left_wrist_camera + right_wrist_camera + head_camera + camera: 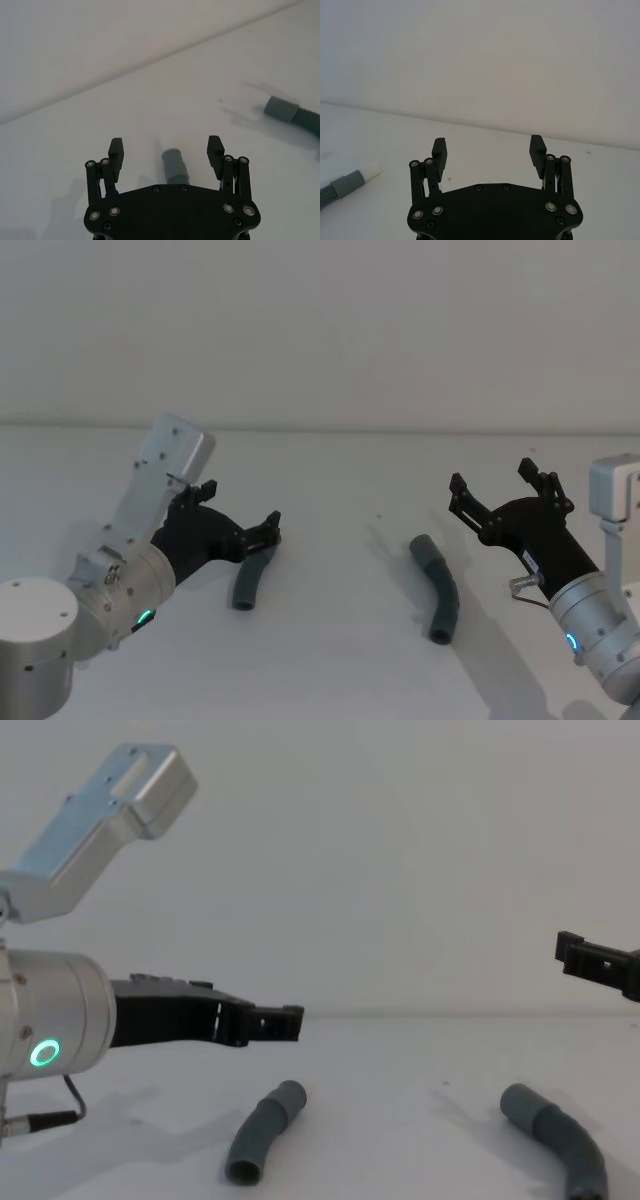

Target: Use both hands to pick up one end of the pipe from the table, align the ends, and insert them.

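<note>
Pipe pieces (250, 582) (446, 590), curved, ribbed, grey, on matte white table (340, 660)

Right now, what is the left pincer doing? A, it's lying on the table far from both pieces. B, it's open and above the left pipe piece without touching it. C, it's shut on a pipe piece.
B: the left pincer is open, with the cuff end of the left pipe piece below it, and the chest view shows clear space between them.

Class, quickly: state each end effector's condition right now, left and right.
Left end effector: open, holding nothing, above the left pipe piece.
Right end effector: open, holding nothing.
</note>
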Tool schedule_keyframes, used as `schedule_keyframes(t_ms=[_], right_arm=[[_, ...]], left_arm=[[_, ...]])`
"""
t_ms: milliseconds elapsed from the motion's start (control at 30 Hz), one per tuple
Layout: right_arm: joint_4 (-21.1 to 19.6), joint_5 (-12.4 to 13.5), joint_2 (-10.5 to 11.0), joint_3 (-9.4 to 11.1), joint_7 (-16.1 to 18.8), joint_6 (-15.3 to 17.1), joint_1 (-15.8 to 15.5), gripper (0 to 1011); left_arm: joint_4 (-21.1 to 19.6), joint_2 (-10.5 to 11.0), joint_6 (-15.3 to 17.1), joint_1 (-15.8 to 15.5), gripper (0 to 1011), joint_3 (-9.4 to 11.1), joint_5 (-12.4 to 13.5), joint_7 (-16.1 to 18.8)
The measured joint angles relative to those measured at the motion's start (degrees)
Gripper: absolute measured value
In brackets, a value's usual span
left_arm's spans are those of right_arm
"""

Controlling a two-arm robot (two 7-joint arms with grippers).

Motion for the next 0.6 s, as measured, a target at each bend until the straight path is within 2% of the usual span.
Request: schedule_keyframes(t_ms=[367,600], right_arm=[[0.0,0.0,0.0,0.0,0.0,0.0,0.0,1000],[0.0,0.0,0.0,0.0,0.0,0.0,0.0,1000]], left_arm=[[-0.76,0.05,7.0,-0.95,1001,0.88,0.01,0.03],[0.05,-0.49,9.08,-1.23,1001,1.07,0.08,0.03]])
